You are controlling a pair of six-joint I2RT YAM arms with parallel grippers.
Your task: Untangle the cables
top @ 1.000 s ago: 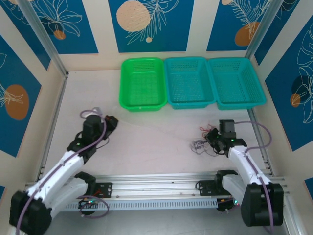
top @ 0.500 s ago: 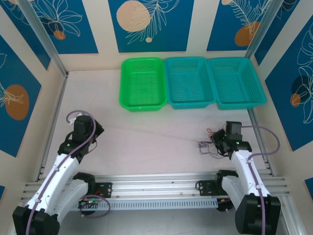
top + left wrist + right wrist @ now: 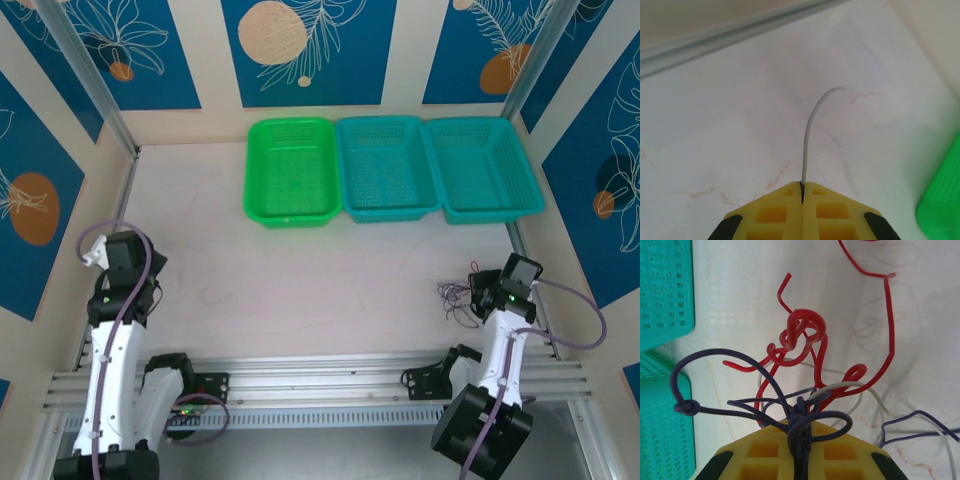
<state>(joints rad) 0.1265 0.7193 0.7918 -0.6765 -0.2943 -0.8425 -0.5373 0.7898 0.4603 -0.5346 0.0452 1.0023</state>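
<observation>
The left fingers [image 3: 812,192] are pressed together on a pale wire [image 3: 807,135]. It comes straight out of the seam between them and bends over at its free end, above the bare bench [image 3: 330,270]. That arm sits at the far left of the bench, well apart from the other wires. A corner of the green basket [image 3: 945,200] shows to its right, and a metal rail [image 3: 740,35] runs across ahead.

The right fingers [image 3: 820,436] are closed on a dark wire [image 3: 740,360], with several of its strands bunched in the seam. One strand loops out to the left and carries a small knot. A red wire [image 3: 802,327] is twisted into a knot just beyond the fingertips, and its long end trails up and to the right. A white wire [image 3: 850,386] threads through the same tangle, crossing both the red and the dark one.

From above, this tangle [image 3: 455,298] lies at the right side of the bench just beside the right arm's tip, though the strands look too fine there to tell apart. Two teal baskets [image 3: 662,290] stand behind the tangle.
</observation>
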